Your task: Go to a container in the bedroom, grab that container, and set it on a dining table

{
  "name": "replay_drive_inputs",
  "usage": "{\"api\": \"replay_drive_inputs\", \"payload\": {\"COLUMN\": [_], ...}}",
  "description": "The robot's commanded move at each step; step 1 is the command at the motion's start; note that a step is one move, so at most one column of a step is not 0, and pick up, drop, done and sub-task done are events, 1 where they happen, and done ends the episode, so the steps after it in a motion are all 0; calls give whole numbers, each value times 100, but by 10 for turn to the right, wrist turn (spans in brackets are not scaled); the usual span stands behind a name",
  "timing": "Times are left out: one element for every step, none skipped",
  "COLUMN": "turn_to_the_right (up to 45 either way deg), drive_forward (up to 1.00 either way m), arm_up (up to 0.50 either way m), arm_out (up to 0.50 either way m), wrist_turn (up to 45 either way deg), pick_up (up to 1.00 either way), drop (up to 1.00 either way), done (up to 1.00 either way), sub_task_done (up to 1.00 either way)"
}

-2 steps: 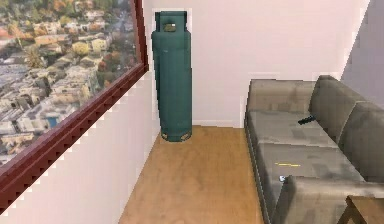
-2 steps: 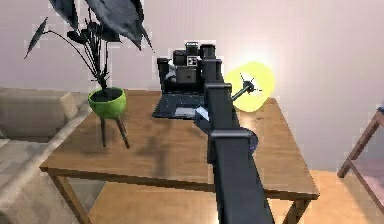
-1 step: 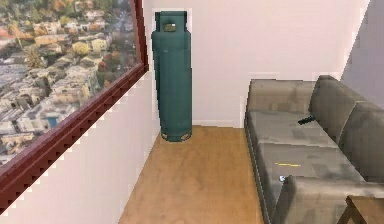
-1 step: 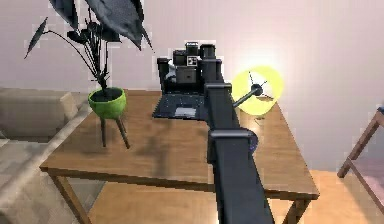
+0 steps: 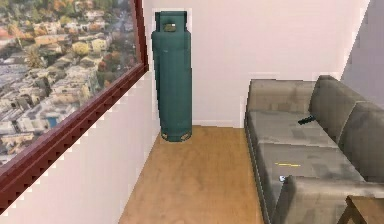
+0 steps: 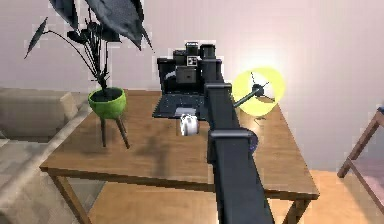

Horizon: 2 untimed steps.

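A small white mug-like container (image 6: 188, 124) stands on the wooden table (image 6: 120, 155), close to the left of my dark arm. The arm rises from the bottom edge across the tabletop. Its far end, with the white marker squares and the gripper (image 6: 186, 62), lies over a dark laptop (image 6: 176, 103) at the back of the table. I cannot make out the fingers against the laptop, so I cannot tell whether the gripper holds anything.
A dark-leaved plant in a green pot (image 6: 107, 101) stands on the table's left, a glowing yellow lamp (image 6: 266, 90) at its back right. A tall green gas cylinder (image 5: 172, 75) fills the corner ahead, beside a large window (image 5: 55, 70). A grey sofa (image 5: 300, 140) lines the forward view's right.
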Motion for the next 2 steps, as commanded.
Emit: {"api": "replay_drive_inputs", "payload": {"turn_to_the_right": [0,0], "drive_forward": [0,0], "arm_up": [4,0], "arm_out": [0,-8], "wrist_turn": [0,0], "pick_up": [0,0], "drop": [0,0], "done": [0,0], "sub_task_done": [0,0]}}
